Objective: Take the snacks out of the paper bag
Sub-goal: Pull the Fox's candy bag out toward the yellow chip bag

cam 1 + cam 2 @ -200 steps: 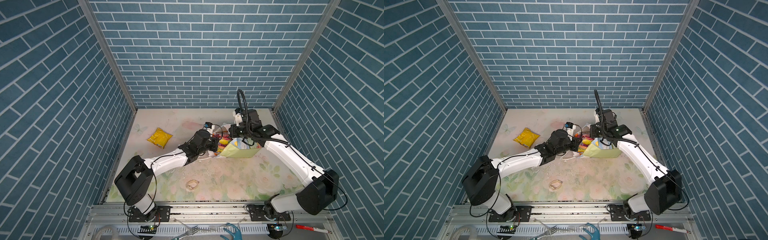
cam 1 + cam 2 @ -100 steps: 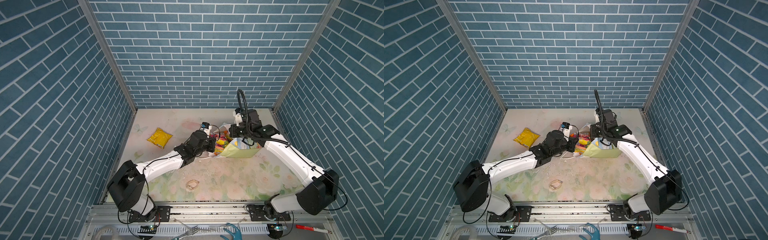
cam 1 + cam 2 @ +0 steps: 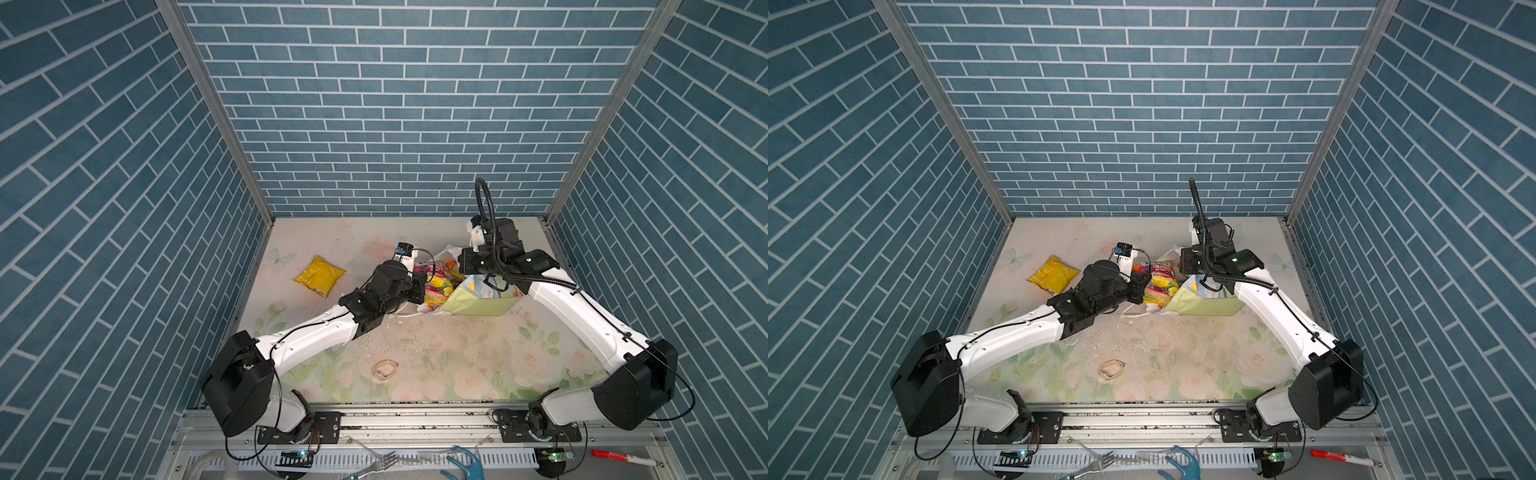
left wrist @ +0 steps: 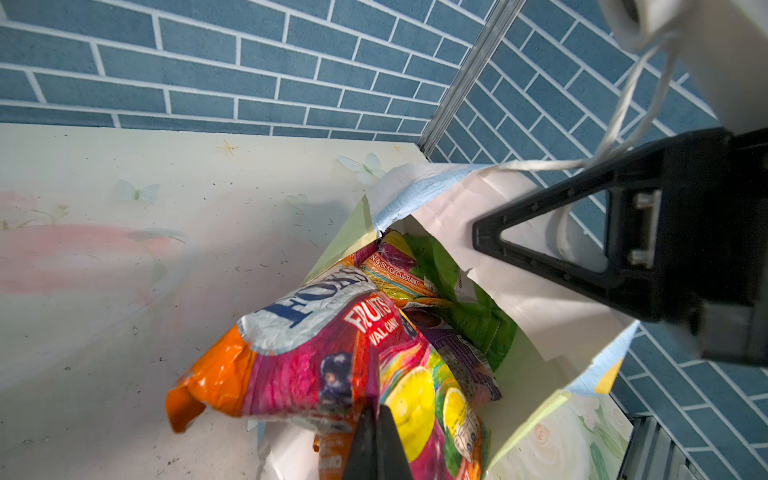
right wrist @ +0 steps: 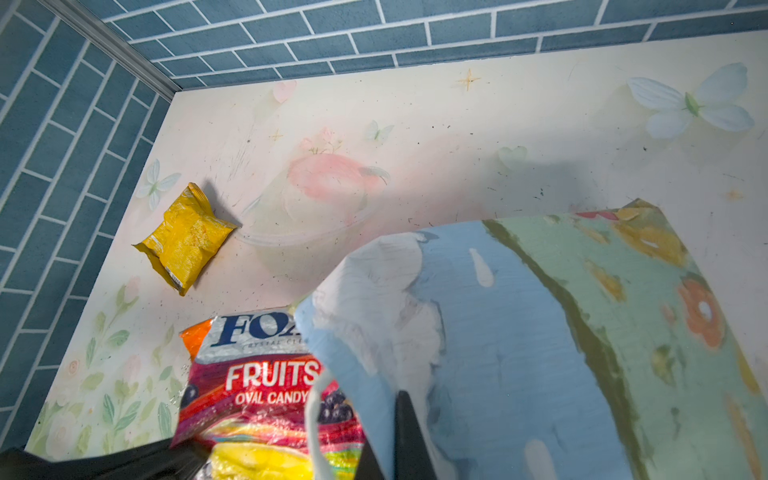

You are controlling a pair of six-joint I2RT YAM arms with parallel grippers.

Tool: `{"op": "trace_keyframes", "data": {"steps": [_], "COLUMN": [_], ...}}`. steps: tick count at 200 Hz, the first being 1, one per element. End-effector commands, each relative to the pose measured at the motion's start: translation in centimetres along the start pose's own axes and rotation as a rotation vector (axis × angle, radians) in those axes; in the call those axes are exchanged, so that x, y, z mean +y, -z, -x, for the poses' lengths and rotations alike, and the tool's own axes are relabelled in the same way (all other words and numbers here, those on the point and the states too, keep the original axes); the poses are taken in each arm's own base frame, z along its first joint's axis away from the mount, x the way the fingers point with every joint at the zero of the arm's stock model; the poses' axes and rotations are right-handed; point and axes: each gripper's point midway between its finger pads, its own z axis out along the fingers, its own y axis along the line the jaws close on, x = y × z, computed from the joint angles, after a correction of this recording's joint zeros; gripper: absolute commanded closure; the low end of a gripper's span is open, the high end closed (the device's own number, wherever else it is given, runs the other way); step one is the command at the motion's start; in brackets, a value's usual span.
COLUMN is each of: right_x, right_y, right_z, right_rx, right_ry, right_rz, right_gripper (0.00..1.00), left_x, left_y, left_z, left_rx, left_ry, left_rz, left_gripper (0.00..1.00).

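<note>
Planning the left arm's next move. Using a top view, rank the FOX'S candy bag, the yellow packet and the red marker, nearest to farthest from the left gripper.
From the left gripper, in a top view:
1. FOX'S candy bag: gripped in its jaws.
2. Yellow packet: on the table, to its left.
3. Red marker: far front right, off the table.

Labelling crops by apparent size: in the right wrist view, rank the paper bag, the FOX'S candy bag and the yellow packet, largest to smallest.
1. paper bag
2. FOX'S candy bag
3. yellow packet
The first two sit nearer the camera and run off the frame, so this is apparent size only.
</note>
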Motion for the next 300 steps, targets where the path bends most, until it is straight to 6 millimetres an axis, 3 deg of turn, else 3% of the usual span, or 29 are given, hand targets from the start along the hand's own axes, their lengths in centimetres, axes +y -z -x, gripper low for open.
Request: {"op": "trace_keyframes", "data": {"steps": [1,153,300], "right_x": [1.0,0.9,0.8], "right_y": [0.6,0.4,0.4], "right_z": [2.3,2.3,2.2], "right_rx": [-0.089,-0.085,-0.081], "right_ry": [-0.016,-0.018,-0.018], "right_rz": [0.033,0.028,0.026], "right_gripper": [1.0,1.0,1.0], "left_x": [0.1,3.3,11.3], "left_y": [1.2,4.5,9.5], "left_z": [1.9,3.8,5.2], "left_rx": [-0.069,-0.139,-0.223], "left_ry": [-0.013,-0.048,-0.015], "left_rz": [0.002,0.124,0.358], "left_gripper": [1.0,1.0,1.0]}}
